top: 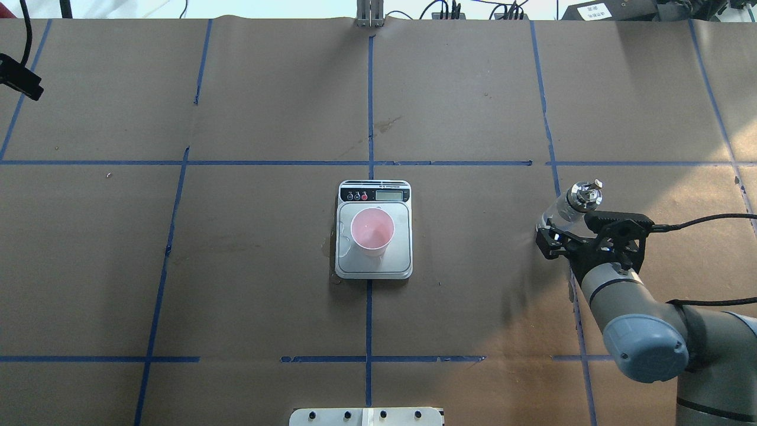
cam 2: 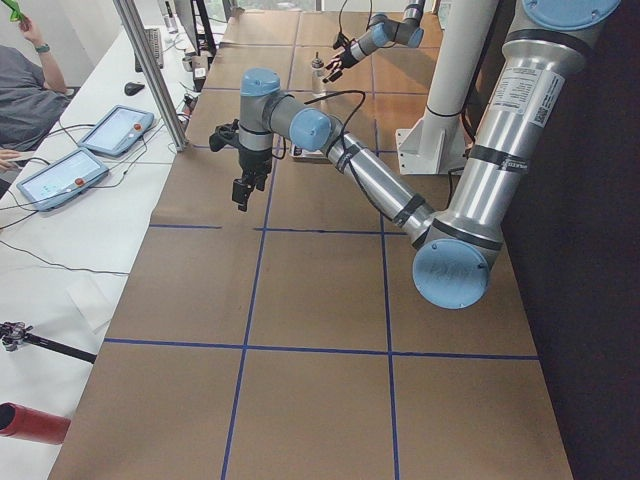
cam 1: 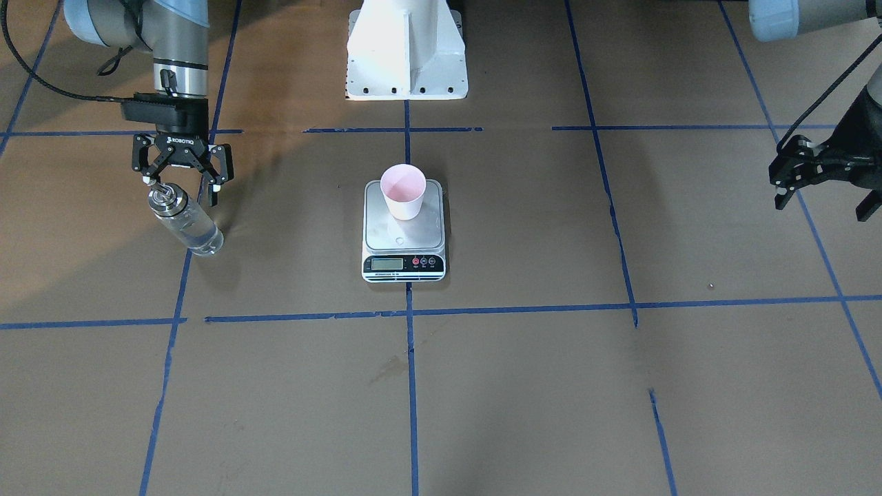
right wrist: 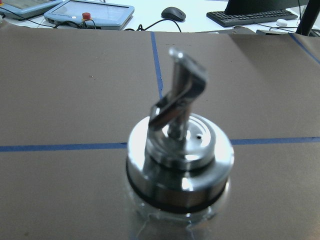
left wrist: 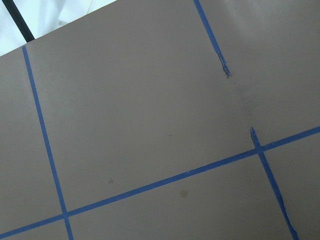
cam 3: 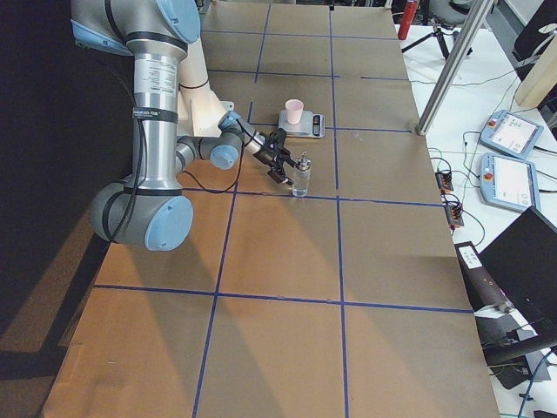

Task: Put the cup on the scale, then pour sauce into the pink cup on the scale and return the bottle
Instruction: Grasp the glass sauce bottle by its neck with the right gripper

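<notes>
The pink cup (cam 1: 404, 191) stands upright on the steel platform of the scale (cam 1: 404, 238) at the table's middle; they also show in the overhead view as the cup (top: 372, 229) and the scale (top: 374, 267). The clear glass bottle (cam 1: 186, 220) with its silver pourer top stands on the table at my right side, with clear sauce (cam 1: 201, 238) in its lower part. My right gripper (cam 1: 180, 187) is open just behind the bottle's top and does not grip it. The right wrist view shows the pourer top (right wrist: 180, 160) close up. My left gripper (cam 1: 823, 205) is open and empty, far off at my left.
The robot's white base (cam 1: 406, 55) stands behind the scale. Blue tape lines divide the brown paper table cover. Tablets and a keyboard lie on a side table past the table's edge opposite the base, and an operator sits beyond that edge.
</notes>
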Controlling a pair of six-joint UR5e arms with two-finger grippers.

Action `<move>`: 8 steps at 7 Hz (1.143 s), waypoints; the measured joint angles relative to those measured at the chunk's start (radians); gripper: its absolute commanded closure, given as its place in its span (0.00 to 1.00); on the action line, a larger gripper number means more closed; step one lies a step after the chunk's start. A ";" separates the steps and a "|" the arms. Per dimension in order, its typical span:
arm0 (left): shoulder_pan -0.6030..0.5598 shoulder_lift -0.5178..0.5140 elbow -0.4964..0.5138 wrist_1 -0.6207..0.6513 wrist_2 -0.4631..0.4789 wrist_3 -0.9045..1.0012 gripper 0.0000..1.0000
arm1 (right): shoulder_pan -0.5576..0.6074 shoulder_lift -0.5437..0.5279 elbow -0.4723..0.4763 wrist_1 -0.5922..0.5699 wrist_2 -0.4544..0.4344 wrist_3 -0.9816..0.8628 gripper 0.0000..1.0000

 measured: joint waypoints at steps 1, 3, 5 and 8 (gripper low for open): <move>0.001 -0.001 0.001 0.000 0.000 -0.003 0.00 | -0.002 0.019 -0.026 0.000 -0.013 -0.007 0.00; 0.001 -0.004 0.005 0.000 0.002 -0.006 0.00 | -0.003 0.031 -0.059 0.000 -0.029 -0.015 0.00; 0.001 -0.004 0.006 0.000 0.003 -0.007 0.00 | 0.004 0.052 -0.097 0.001 -0.056 -0.034 0.01; 0.001 -0.003 0.007 0.000 0.004 -0.007 0.00 | 0.035 0.072 -0.120 0.033 -0.059 -0.082 1.00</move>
